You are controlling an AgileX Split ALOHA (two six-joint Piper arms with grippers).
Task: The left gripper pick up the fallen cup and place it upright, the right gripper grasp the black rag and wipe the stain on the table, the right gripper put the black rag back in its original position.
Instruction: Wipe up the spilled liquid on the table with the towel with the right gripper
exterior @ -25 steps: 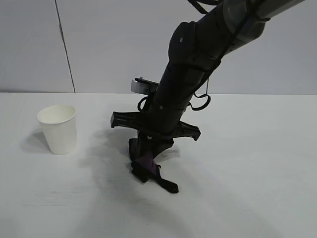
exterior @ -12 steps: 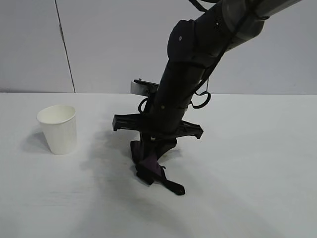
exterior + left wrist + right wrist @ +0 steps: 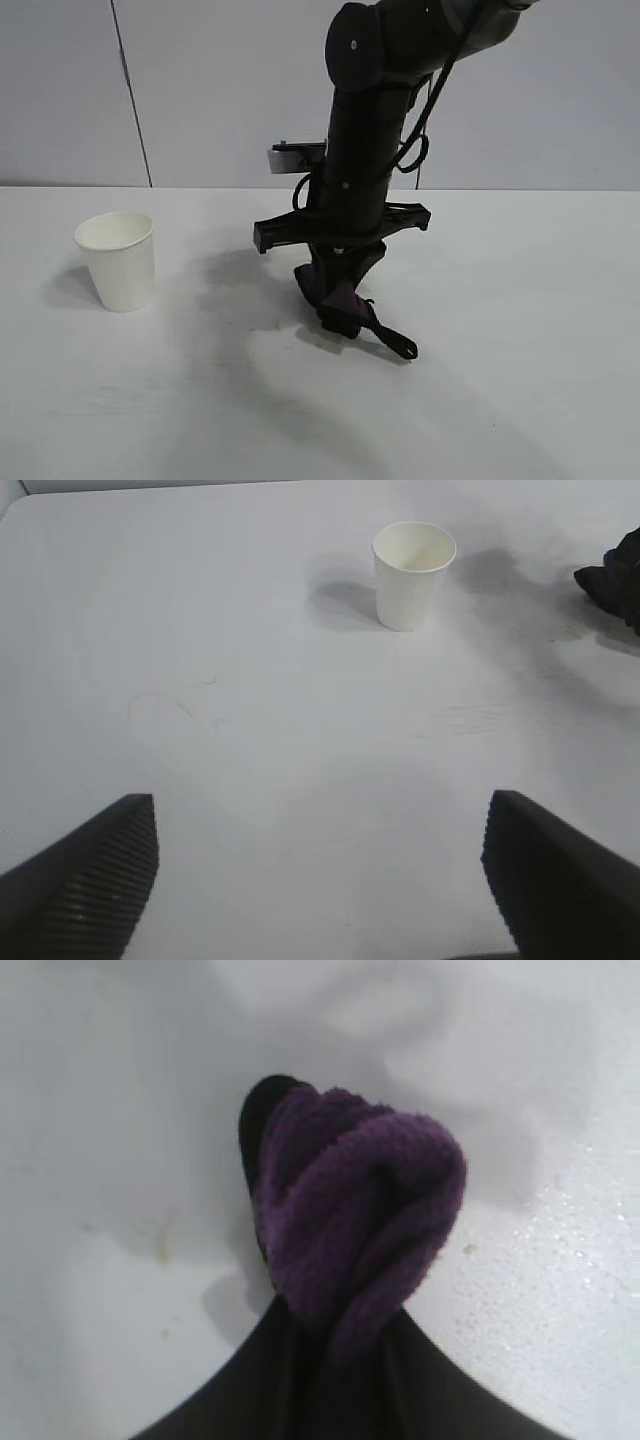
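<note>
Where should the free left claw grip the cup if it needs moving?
Grip the cup across its side wall at mid height, coming in level from the left claw's side. It stands upright with its wider mouth up and tapers downward, with bare table around it.

Worktop (image 3: 520,380): wide, flat, plain white, matte, meeting a grey panelled wall (image 3: 200,90) at the back.

Paper cup (image 3: 117,259): white, tapered, upright, mouth up, standing on the worktop toward the left in the exterior view, with a soft shadow beside it.

Rag (image 3: 345,305): purple with black edging, near the middle, well apart from the cup. Its thin black strip hangs down toward the surface, just above it; whether the bundle itself rests on the worktop cannot be told.

Right wrist view: faint yellowish smear (image 3: 160,1240) and tiny specks on the white surface beside the rag.
</note>
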